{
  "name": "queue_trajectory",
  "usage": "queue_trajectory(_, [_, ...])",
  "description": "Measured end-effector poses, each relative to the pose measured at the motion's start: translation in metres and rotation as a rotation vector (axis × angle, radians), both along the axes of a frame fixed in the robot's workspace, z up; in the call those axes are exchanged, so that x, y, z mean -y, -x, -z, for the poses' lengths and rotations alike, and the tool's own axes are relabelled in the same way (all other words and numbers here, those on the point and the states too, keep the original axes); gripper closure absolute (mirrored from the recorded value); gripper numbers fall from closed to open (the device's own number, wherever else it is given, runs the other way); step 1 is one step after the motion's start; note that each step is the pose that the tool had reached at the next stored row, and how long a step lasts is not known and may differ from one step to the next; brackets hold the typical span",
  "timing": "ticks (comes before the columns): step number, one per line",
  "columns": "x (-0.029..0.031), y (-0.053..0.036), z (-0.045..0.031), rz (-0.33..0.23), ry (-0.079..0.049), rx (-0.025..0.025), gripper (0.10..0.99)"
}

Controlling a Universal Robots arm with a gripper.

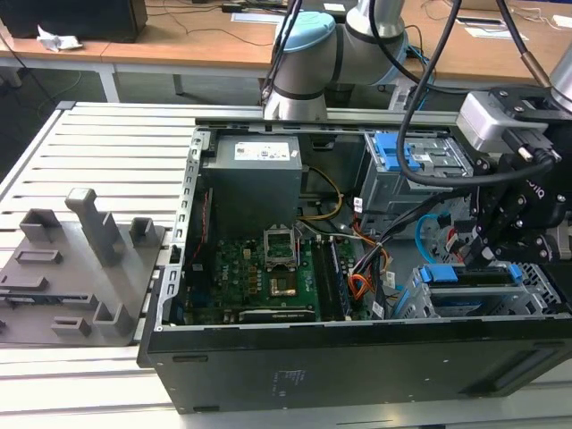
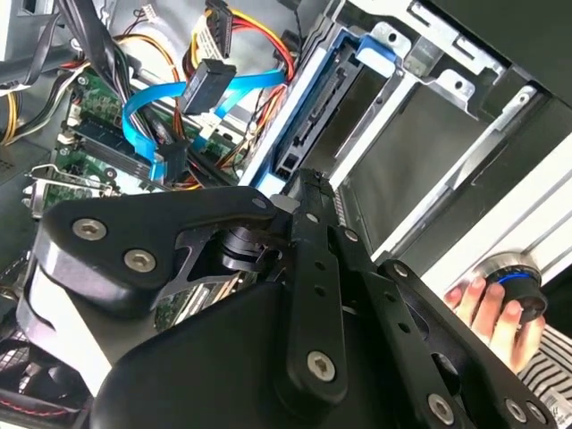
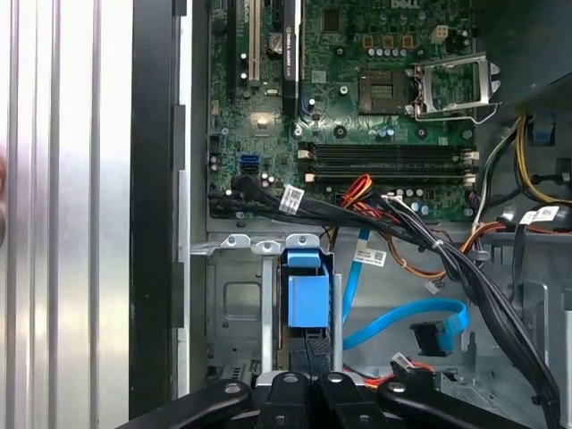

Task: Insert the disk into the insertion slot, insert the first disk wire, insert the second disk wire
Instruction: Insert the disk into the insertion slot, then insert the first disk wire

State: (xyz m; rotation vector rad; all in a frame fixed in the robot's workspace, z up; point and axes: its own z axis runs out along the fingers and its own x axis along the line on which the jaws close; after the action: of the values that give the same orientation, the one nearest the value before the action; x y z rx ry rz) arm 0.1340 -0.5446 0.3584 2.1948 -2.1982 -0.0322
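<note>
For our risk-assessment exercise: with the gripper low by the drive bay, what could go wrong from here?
1. The second disk wire lies in a loose loop beside the disk, near the gripper; it could snag.
2. In the second wrist view a person's hand is close by the gripper; a swing might hit it.
</note>
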Motion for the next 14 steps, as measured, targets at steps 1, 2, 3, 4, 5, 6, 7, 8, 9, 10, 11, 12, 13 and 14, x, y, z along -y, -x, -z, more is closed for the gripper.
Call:
queue_trajectory(1, [0.0000,0.0000,0.0000,0.000,0.000,0.0000,0.980])
queue_trajectory(2, [0.0000,-0.0002,0.0001,0.000,0.000,0.0000,0.980])
queue_trajectory(3, [0.0000,-0.0004,0.0002,0.000,0.000,0.0000,0.980])
queue_trajectory(4, [0.0000,-0.0005,0.0002,0.000,0.000,0.0000,0.980])
queue_trajectory(5, [0.0000,-0.0005,0.0002,0.000,0.000,0.0000,0.980])
queue_trajectory(6, [0.0000,-0.0006,0.0002,0.000,0.000,0.0000,0.980])
queue_trajectory(7, [0.0000,-0.0006,0.0002,0.000,0.000,0.0000,0.980])
queue_trajectory(8, [0.0000,-0.0007,0.0002,0.000,0.000,0.0000,0.980])
queue_trajectory(9, [0.0000,-0.0008,0.0002,0.000,0.000,0.0000,0.980])
queue_trajectory(10, [0.0000,-0.0008,0.0002,0.000,0.000,0.0000,0.980])
queue_trajectory(11, [0.0000,-0.0009,0.0002,0.000,0.000,0.0000,0.980])
queue_trajectory(12, [0.0000,-0.0011,0.0003,0.000,0.000,0.0000,0.980])
queue_trajectory(13, [0.0000,-0.0012,0.0002,0.000,0.000,0.0000,0.980])
queue_trajectory(14, [0.0000,-0.0013,0.0003,0.000,0.000,-0.0001,0.973])
